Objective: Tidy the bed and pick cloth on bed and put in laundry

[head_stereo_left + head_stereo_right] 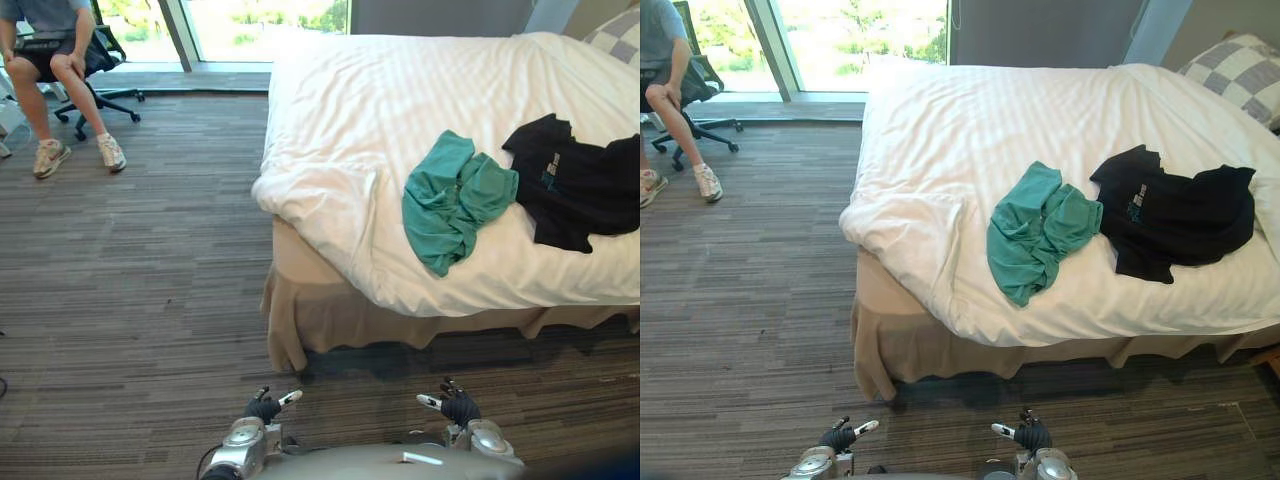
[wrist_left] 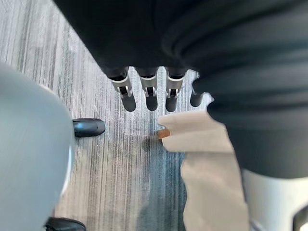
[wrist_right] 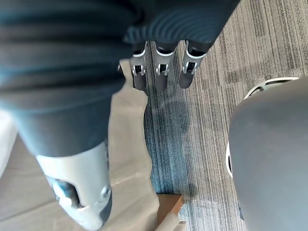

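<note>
Left robot hand (image 1: 262,408), right robot hand (image 1: 458,405): low over floor (image 1: 150,300) before the bed (image 1: 400,90), both relaxed open, holding nothing. Teal cloth (image 1: 455,200): on bed, by near edge. Black cloth (image 1: 575,180): just beside, rightward. Progress: nothing collected; both cloths remain, bedding unsmoothed.

txt: none legible | black shirt (image 1: 1185,215) — teal print (image 1: 1136,206) (too small to read)
</note>
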You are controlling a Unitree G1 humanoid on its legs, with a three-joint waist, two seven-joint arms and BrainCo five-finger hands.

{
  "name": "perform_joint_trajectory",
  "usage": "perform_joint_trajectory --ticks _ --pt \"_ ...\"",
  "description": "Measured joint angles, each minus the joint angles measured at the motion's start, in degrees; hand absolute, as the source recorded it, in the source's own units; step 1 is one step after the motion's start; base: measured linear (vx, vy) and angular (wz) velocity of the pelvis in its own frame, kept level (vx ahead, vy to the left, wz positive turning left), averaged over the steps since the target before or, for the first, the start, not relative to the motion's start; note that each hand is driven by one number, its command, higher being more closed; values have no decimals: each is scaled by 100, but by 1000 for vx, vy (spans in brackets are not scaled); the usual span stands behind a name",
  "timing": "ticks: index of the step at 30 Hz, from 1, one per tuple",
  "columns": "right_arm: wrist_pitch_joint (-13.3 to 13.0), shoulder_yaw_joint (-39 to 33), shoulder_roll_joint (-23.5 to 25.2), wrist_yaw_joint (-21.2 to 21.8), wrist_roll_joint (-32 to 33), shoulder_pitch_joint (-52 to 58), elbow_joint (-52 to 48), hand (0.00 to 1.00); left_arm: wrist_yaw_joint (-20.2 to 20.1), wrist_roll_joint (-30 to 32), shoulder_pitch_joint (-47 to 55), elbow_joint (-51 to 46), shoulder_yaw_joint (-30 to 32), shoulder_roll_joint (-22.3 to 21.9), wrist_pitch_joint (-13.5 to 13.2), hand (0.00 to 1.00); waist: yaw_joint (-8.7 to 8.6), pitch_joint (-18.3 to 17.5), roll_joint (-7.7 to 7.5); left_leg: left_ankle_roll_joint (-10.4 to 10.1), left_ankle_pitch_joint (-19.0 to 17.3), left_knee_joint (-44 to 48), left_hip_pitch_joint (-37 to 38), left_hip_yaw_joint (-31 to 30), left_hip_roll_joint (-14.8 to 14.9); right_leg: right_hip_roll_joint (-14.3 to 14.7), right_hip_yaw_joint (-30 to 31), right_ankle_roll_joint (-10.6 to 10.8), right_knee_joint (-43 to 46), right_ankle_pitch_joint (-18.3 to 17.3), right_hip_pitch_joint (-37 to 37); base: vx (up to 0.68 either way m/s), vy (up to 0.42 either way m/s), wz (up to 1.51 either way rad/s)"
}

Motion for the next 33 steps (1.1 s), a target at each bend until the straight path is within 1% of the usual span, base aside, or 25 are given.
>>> perform_joint_trajectory --ticks 2,3,4,6,7,9,10,12,13,14,15,16,18,20,21,22,23,25,26,28,29,30,31,32,33 --pt "91 -10 0 -2 91 -1 64 0 52 -350 4 148 84 9 -121 0 -8 -21 -25 33 136 -163 74 -48 -80 -35 22 27 -162 8 60 -67 48 12" --pt "140 -19 -3 -3 150 -14 99 0 100 -583 52 159 209 -4 -228 0 -11 -6 -13 47 174 -187 76 -76 -109 -54 19 33 -192 2 93 -76 23 11" --pt "155 -27 -3 -2 178 -7 104 0 128 -676 83 161 265 -2 -292 0 -10 -10 -10 52 187 -190 82 -85 -119 -65 20 56 -200 -17 97 -116 26 13" --pt "269 -52 -40 7 338 -6 148 0 336 -1047 171 166 505 -6 -607 0 -12 -16 4 58 214 -195 71 -158 -144 -75 22 120 -208 -75 137 -157 12 19" --pt "304 -68 -60 11 356 0 147 0 393 -1079 197 166 567 -17 -684 0 -18 -12 11 53 214 -196 64 -182 -146 -65 25 124 -230 -77 169 -124 1 33" --pt "484 -275 -170 108 442 103 153 0 606 -1097 261 119 877 -20 -1037 0 2 -47 60 41 184 -196 -25 -268 -157 26 155 129 -388 -75 225 -58 0 34" --pt "531 -324 -206 147 469 106 154 0 638 -1161 262 82 976 -10 -1125 0 2 -47 74 41 184 -196 -47 -287 -165 31 157 134 -426 -73 237 -18 8 27" --pt "719 -555 -334 270 549 256 182 0 772 -1321 294 -294 1379 71 -1358 0 -4 -62 142 42 184 -196 -107 -321 -194 47 156 143 -585 -68 309 16 20 25" --pt "815 -692 -384 337 566 316 187 0 845 -1308 304 -616 1556 186 -1491 0 -2 -79 158 50 178 -196 -129 -324 -214 43 163 143 -616 -67 315 57 28 16" --pt "854 -742 -400 373 567 335 190 0 885 -1294 303 -792 1639 256 -1562 0 -3 -79 158 59 171 -196 -134 -325 -221 40 164 144 -631 -67 322 106 20 8" --pt "957 -791 -436 453 573 342 193 0 998 -1224 294 -1219 1795 483 -1740 0 -11 -78 169 67 144 -196 -138 -327 -233 39 161 153 -696 -57 392 111 9 5" --pt "999 -857 -442 491 582 340 193 0 1058 -1097 268 -1414 1825 621 -1864 0 -12 -82 172 64 133 -195 -138 -328 -250 30 162 167 -701 -35 396 121 -3 7" --pt "1084 -1006 -474 586 654 328 189 0 1370 -603 109 -1844 1807 829 -2085 0 3 -103 173 72 147 -194 -136 -332 -277 20 161 136 -723 36 432 144 -9 8" --pt "1142 -1076 -501 652 716 306 150 0 1587 -210 -9 -2197 1743 921 -2196 0 18 -107 175 65 139 -191 -134 -327 -294 19 150 121 -790 59 478 140 -8 7" --pt "1159 -1158 -504 680 736 243 127 0 1791 278 -132 -2536 1667 1003 -2205 0 12 -97 208 65 140 -187 -124 -295 -306 17 147 109 -839 67 492 138 -9 5" --pt "1198 -1159 -507 684 740 179 128 0 1899 525 -214 -2728 1521 1093 -2205 0 10 -95 221 61 143 -166 -129 -235 -306 19 151 97 -861 75 494 133 -8 2" --pt "1213 -1157 -506 690 747 145 128 0 1947 660 -259 -2874 1436 1147 -2203 0 10 -99 228 59 145 -158 -127 -162 -305 22 155 92 -878 78 500 115 -13 -2" --pt "1258 -1156 -504 701 793 67 74 0 2118 1455 -465 -3475 1118 1331 -2135 0 12 -110 248 53 149 -157 -77 13 -282 48 163 70 -884 92 546 88 -25 -2" --pt "1261 -1154 -505 699 793 58 57 0 2118 1695 -525 -3609 1061 1378 -2091 0 12 -109 252 53 149 -158 -56 42 -271 57 166 54 -884 102 559 67 -29 -8" --pt "1311 -1151 -518 681 794 -8 16 0 2119 2359 -782 -4041 857 1579 -1865 0 15 -113 277 53 149 -160 -44 276 -253 74 295 16 -873 127 499 29 -12 -23" --pt "1333 -1146 -522 673 795 -46 16 0 2115 2495 -873 -4099 830 1644 -1774 0 18 -110 292 53 149 -162 -73 328 -250 75 335 11 -866 131 438 -9 -4 -31" --pt "1385 -1135 -523 654 796 -125 -20 0 2110 2656 -1159 -4123 806 1822 -1520 0 12 -105 343 55 150 -159 -209 372 -245 75 393 9 -842 134 263 -13 -4 -22" --pt "1400 -1125 -523 646 797 -149 -63 0 2110 2697 -1343 -4097 806 1922 -1426 0 3 -87 369 56 151 -158 -286 402 -242 76 418 9 -823 135 161 -54 2 -21" --pt "1438 -1107 -523 624 809 -188 -92 0 2098 2750 -1731 -3987 797 2138 -1321 0 -17 -59 401 86 173 -156 -452 464 -232 85 447 -13 -815 179 -41 -70 11 -13" --pt "1482 -1004 -523 598 841 -206 -84 0 2080 2739 -2143 -3763 744 2338 -1313 0 -44 2 417 107 236 -154 -578 472 -228 91 460 -14 -813 255 -166 -82 14 -10"
